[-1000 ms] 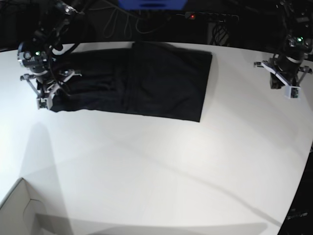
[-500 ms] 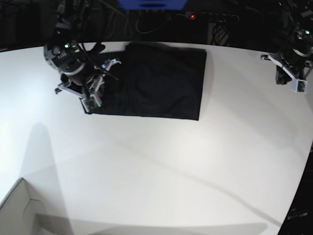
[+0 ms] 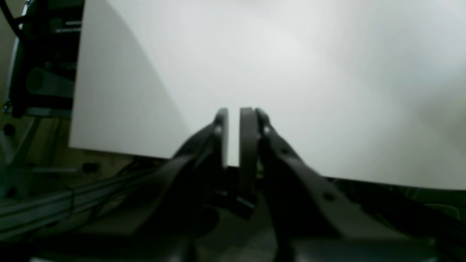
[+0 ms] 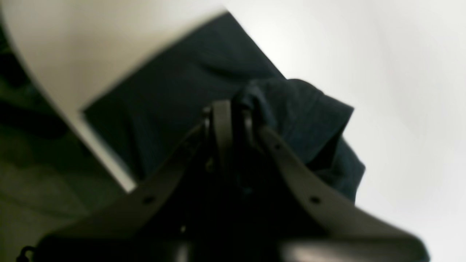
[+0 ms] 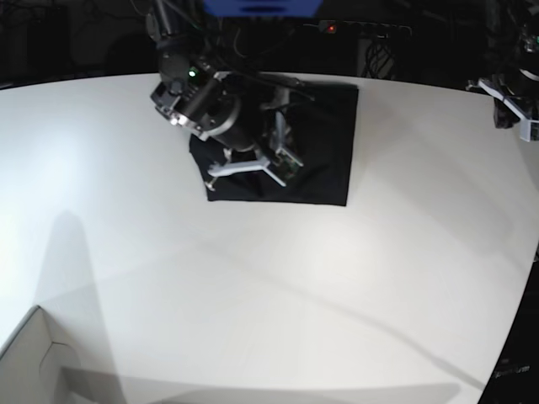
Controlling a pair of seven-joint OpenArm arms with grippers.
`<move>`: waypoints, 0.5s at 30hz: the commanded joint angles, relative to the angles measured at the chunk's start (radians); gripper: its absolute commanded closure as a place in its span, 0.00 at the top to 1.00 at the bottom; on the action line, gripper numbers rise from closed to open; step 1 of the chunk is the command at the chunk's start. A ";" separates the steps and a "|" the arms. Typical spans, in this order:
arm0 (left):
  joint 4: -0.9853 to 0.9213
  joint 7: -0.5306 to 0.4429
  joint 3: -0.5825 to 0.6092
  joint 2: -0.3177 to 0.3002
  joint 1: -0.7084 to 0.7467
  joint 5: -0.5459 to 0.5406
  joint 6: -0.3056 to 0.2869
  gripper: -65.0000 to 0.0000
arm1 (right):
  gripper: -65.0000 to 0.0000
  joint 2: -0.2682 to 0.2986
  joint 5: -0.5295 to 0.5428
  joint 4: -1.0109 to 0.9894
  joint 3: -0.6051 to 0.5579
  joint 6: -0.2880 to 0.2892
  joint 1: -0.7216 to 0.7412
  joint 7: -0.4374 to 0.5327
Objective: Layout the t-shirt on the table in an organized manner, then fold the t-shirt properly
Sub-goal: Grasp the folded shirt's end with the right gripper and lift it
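- The t-shirt (image 5: 324, 143) lies on the table (image 5: 269, 286) near its far edge, a dark folded block with straight right and near sides.
- The right gripper (image 4: 233, 109) hangs above the shirt's left part, its jaws pinched tight on a raised fold of the black fabric.
- Below that fold, more fabric lies flat, reaching the table's curved edge.
- The left gripper (image 3: 233, 112) sits at the far right edge of the table, well apart from the shirt, jaws nearly together with a thin gap, holding nothing.
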 commanded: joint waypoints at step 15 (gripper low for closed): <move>0.005 -0.016 0.165 0.083 -0.059 -0.007 0.010 0.08 | 0.00 -0.007 0.017 -0.231 -0.165 -0.001 0.200 0.073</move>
